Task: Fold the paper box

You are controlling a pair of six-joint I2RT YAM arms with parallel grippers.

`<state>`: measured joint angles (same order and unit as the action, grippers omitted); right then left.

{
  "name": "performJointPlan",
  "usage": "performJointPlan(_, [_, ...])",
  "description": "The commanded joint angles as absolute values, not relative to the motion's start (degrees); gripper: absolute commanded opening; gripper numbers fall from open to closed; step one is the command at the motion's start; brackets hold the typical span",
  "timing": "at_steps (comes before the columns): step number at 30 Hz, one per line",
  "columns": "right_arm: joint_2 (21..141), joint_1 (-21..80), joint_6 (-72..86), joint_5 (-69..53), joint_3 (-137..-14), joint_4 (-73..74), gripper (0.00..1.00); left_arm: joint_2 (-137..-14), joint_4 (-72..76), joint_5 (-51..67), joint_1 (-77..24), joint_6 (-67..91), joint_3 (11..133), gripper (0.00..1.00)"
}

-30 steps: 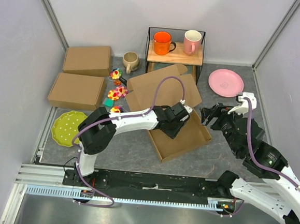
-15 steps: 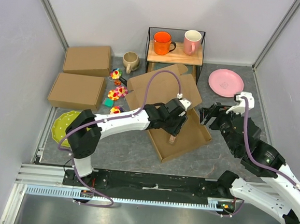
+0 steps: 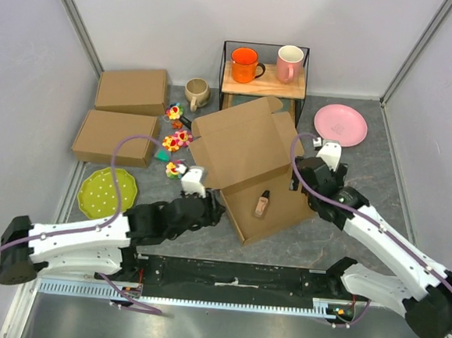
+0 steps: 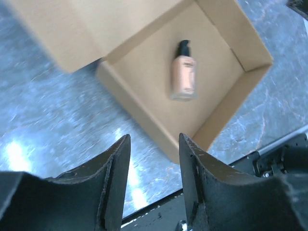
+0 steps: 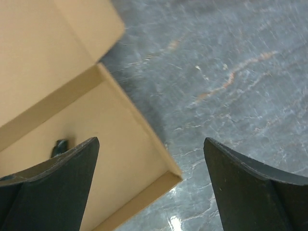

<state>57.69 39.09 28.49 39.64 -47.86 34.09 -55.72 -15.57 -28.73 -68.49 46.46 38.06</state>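
I see the paper box (image 3: 285, 213) on the table (image 3: 351, 171) just in front of the wire rack (image 3: 263, 78), with its lid open on the rack side and a small bottle (image 3: 262, 204) lying in its tray. My left pincer (image 4: 154, 137) hovers beside the box's left side wall, jaws partly apart and empty. My right pincer (image 5: 151, 142) gapes wide, holding nothing.

The brown cardboard paper box (image 3: 246, 159) sits at centre, tray walls up, lid tilted open.
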Motion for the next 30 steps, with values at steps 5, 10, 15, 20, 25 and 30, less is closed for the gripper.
performJointPlan(5, [66.7,30.8,28.4,31.2,-44.0,21.5,0.97,-37.3,-20.0,-41.8,-68.5,62.3,25.8,0.51])
performJointPlan(10, [74.9,30.4,29.3,30.1,-44.8,16.7,0.97,-28.8,-24.5,-41.7,-68.5,64.0,23.1,0.51])
performJointPlan(15, [79.4,30.3,30.1,31.0,-43.8,16.0,0.95,-22.2,-29.4,-42.4,-68.5,65.0,21.4,0.51])
performJointPlan(20, [79.9,30.3,33.3,25.9,-40.4,15.7,0.89,-18.2,-30.3,-44.3,-68.5,64.1,20.3,0.51])
performJointPlan(25, [74.7,32.1,36.7,21.8,-34.8,14.2,0.83,-20.6,-30.1,-46.1,-68.5,63.5,21.1,0.52])
performJointPlan(30, [69.8,35.6,39.3,19.9,-31.2,14.3,0.74,-25.7,-27.7,-46.5,-68.5,62.1,22.2,0.53])
